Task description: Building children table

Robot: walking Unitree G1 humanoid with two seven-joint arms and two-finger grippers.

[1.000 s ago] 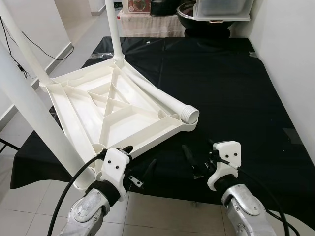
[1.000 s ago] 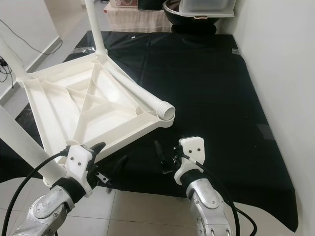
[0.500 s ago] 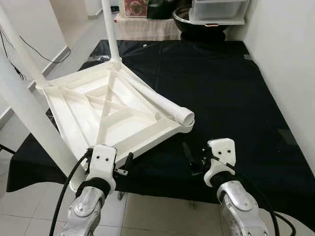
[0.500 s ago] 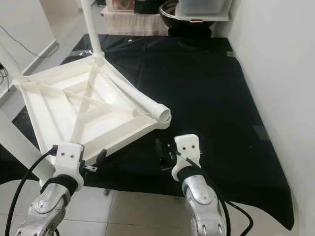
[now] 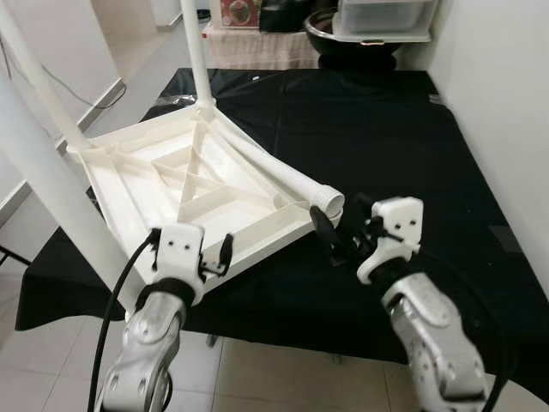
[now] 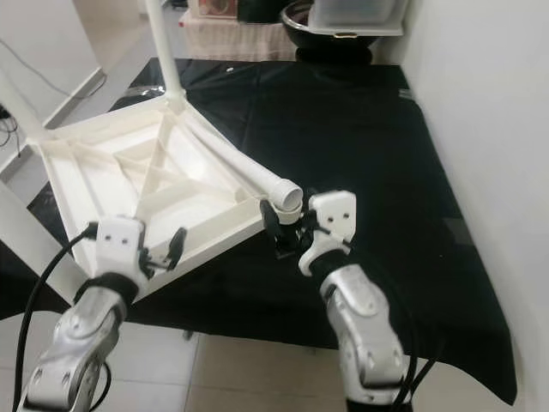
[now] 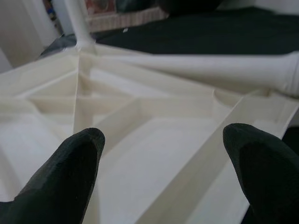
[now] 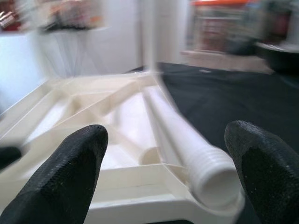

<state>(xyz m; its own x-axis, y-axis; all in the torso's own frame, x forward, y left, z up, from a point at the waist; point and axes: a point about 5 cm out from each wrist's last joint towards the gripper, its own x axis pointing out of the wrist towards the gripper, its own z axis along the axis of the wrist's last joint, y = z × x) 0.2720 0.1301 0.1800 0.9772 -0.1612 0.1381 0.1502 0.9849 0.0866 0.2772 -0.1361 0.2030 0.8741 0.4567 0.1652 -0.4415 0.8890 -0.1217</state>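
Observation:
A white children's table top (image 5: 193, 184) lies upside down on a black-covered surface, ribs facing up. Three white legs stand up from its corners, among them the far leg (image 5: 199, 51) and the thick near-left one (image 5: 47, 189). A loose white leg (image 5: 283, 172) lies across the top, its threaded end (image 5: 328, 202) over the near-right corner. My right gripper (image 5: 341, 221) is open at that threaded end (image 8: 215, 179), not holding it. My left gripper (image 5: 214, 253) is open at the top's near edge, its fingers (image 7: 70, 172) pointing over the ribbed underside (image 7: 154, 135).
Black cloth (image 5: 395, 129) covers the low platform, bare on the right half. A white wall (image 5: 506, 94) runs along the right. A clear storage box (image 5: 382, 15) and a dark bowl (image 5: 343, 41) stand at the far end. Tiled floor (image 5: 283, 378) lies below the near edge.
Both arms have lifted and reached forward. The right gripper went from the near cloth edge up to the loose leg's threaded end. The left gripper rose to the table top's near rim.

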